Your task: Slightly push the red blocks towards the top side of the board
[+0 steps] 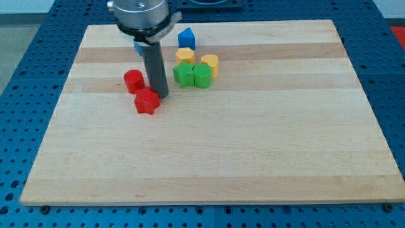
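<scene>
A red cylinder block (pixel 133 81) stands at the view's upper left of the wooden board (pixel 253 145). A red star-shaped block (pixel 147 101) lies just below and right of it. My tip (pixel 162 95) is on the board right next to the red star block's upper right edge, to the right of the red cylinder. Whether the tip touches the star block I cannot tell.
Two green blocks (pixel 193 75) sit side by side right of my tip. Two yellow blocks (pixel 185 55) (pixel 211 64) lie above and right of them. A blue block (pixel 186 38) is near the top edge; another blue block (pixel 138 48) is mostly hidden behind the rod.
</scene>
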`<action>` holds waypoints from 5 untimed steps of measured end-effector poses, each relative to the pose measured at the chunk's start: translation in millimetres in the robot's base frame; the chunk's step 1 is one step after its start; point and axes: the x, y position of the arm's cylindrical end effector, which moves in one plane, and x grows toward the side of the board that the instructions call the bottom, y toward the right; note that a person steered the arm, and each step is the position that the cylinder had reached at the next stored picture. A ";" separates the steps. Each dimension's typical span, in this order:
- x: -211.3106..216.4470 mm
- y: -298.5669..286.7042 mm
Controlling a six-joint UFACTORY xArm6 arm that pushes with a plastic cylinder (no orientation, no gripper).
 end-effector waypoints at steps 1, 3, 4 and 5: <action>0.0 -22.8; 39.9 26.3; 79.6 -0.4; 76.3 -36.2</action>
